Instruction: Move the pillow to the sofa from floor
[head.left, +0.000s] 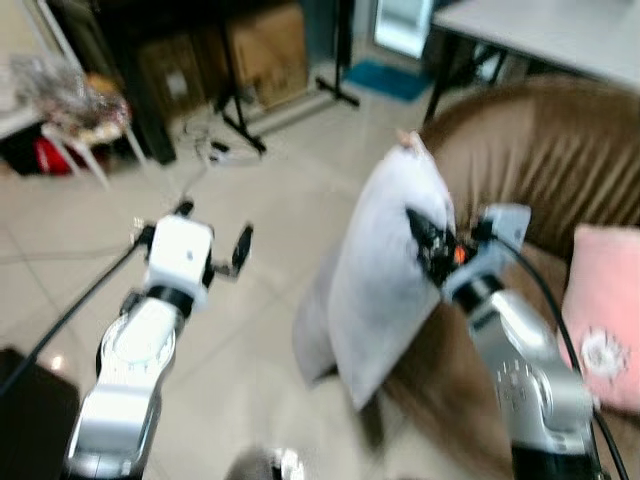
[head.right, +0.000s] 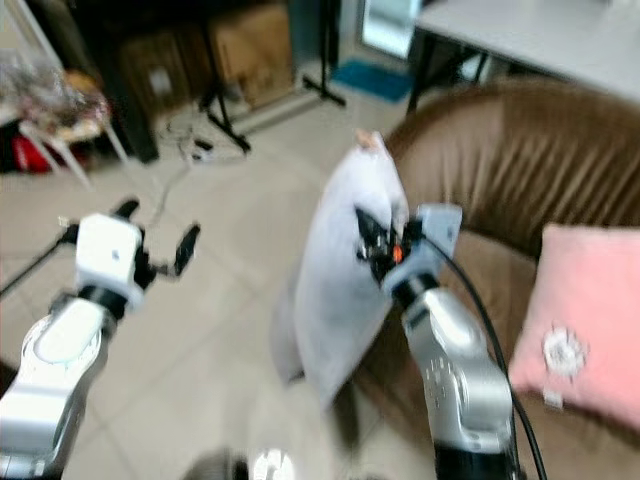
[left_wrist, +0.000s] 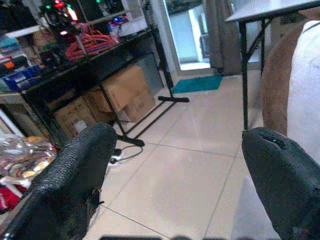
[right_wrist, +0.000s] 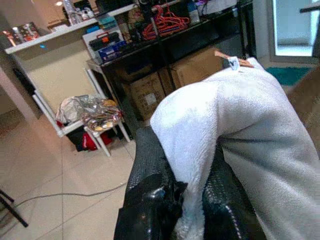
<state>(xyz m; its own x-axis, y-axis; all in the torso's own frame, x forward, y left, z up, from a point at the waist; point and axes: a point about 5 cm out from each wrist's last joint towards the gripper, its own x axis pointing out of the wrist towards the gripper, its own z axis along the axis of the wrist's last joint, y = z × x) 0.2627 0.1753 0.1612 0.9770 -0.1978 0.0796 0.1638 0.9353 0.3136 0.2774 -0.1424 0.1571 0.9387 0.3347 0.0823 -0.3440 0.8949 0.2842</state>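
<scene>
The right gripper (head.left: 428, 240) is pinching a fold of the white pillow (head.left: 385, 275), its two black fingers (right_wrist: 150, 180) closed on a bunched ridge of the fleecy cover, as the right wrist view is showing plainly. The pillow is hanging upright from that pinch, just beside the arm of the brown sofa (head.left: 560, 160); its lower corner is trailing down near the floor (head.left: 270, 230), and whether it is touching the tiles I cannot tell through the blur. It is sagging and folding around the grip, so I judge it light, soft and floppy, with nothing stiff to push against; the plush cover is probably giving good friction, but a pinch of fabric alone could slide off if the load swings. A hold deeper into the stuffing or nearer a corner seam would be surer. The left gripper (head.left: 212, 240) is hovering over open floor, well apart from the pillow, its fingers (left_wrist: 80, 175) spread wide and holding nothing. A pink cushion (head.left: 605, 315) is already lying on the sofa seat, so the pillow will likely need setting down beside it. The carry is looking well under way, with the placing not yet done.
</scene>
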